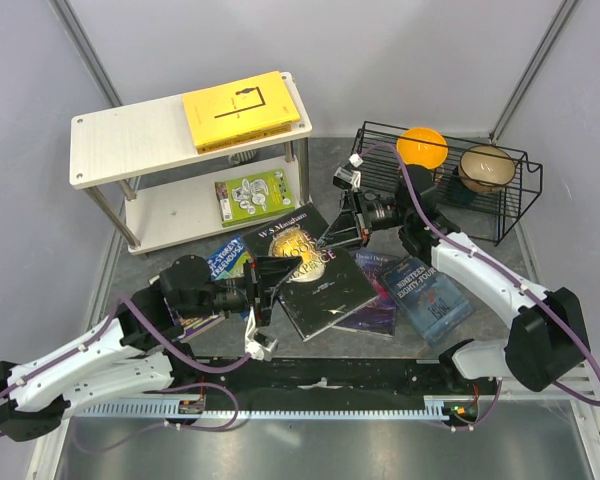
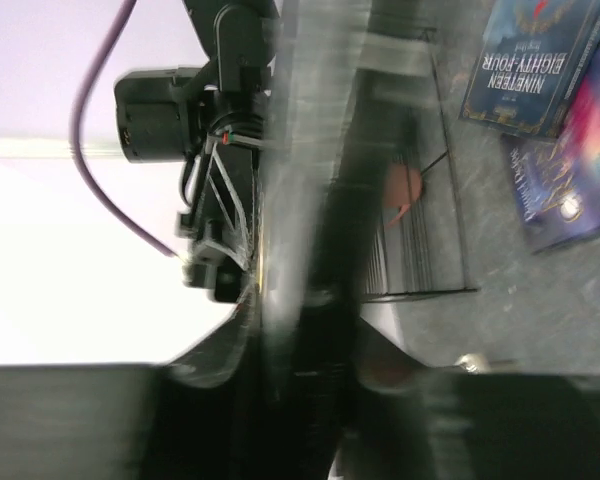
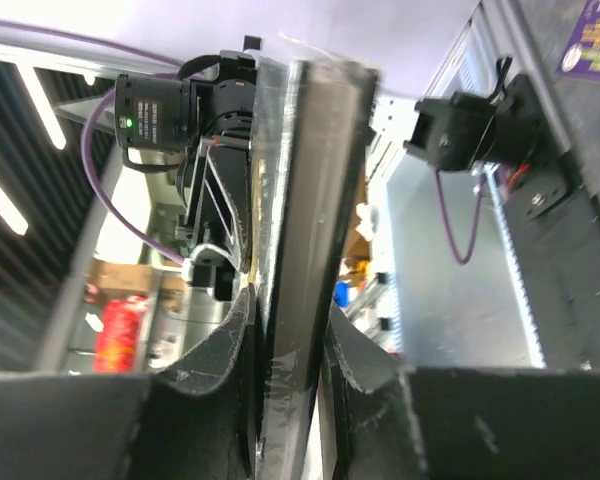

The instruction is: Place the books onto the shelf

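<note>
Top view: the black-and-gold book is held up in front of the shelf, not on it. Its long sides are partly hidden by the left gripper and the right gripper, both arms reaching inward.

Left wrist: partly blurred (the book's edge is smeared, but the Nineteen Eighty-Four cover reads), with the fingers closed on that edge.

Right wrist: the jaws are clamped on the book, seen edge-on.

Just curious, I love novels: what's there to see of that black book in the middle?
The black book is a thin glossy paperback with gold lettering, W.S. Maugham on top. It is held up over neighbouring books. The right gripper clamps its right edge; the left gripper straddles its left edge, grip unclear.
</note>
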Controlling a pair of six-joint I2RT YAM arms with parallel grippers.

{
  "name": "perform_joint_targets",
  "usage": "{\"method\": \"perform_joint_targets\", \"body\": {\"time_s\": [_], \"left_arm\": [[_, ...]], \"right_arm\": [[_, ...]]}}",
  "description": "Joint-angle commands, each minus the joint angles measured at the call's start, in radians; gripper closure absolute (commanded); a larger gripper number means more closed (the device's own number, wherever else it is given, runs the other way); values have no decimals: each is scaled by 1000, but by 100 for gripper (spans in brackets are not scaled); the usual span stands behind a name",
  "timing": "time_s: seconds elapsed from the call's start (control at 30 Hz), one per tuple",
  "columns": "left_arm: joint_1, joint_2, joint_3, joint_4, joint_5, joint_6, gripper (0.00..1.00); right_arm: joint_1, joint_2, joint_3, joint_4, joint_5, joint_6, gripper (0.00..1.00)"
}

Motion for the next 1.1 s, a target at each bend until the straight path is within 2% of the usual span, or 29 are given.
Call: {"method": "perform_joint_targets", "body": {"time_s": [0.0,0.1,0.13,0.2,0.23,0.27,0.3,0.37,0.4,0.47,0.53,0.7,0.9,0.97,1.07], "left_arm": [[1,0,61,-48,-76,-101,98],[-1,-2,81,-53,-71,-101,98],[-1,-5,90,-53,-74,-104,98],[-2,-6,121,-53,-76,-124,99],[-1,-6,133,-52,-87,-147,98],[-2,-5,157,-51,-93,-159,98],[-1,-8,171,-53,-107,-182,98],[-1,-9,206,-59,-133,-198,98],[-2,-9,219,-62,-140,-213,99],[-1,-5,257,-84,-174,-225,99],[-1,0,289,-110,-197,-230,99],[-2,41,366,-125,-300,-305,98],[-1,170,571,-173,-464,-357,99],[-1,224,624,-165,-517,-353,98],[1,276,723,-150,-570,-336,98]], "right_arm": [[-2,-27,43,135,-43,-83,100],[-3,-26,62,104,-44,-117,98],[-6,-27,71,89,-46,-132,88],[-8,-24,109,43,-56,-181,79],[-12,-23,124,21,-67,-193,65],[-20,-20,144,9,-73,-207,58],[-28,-17,184,-2,-85,-233,45],[-55,-9,247,-23,-99,-258,32],[-69,-4,269,-54,-107,-287,22],[-112,10,324,-63,-116,-298,15],[-164,25,361,-65,-131,-305,2],[-319,40,454,-34,-142,-305,2],[-468,22,467,-3,-119,-334,2],[-496,14,462,-35,-101,-396,2],[-549,-9,473,-193,-61,-547,2]]}}
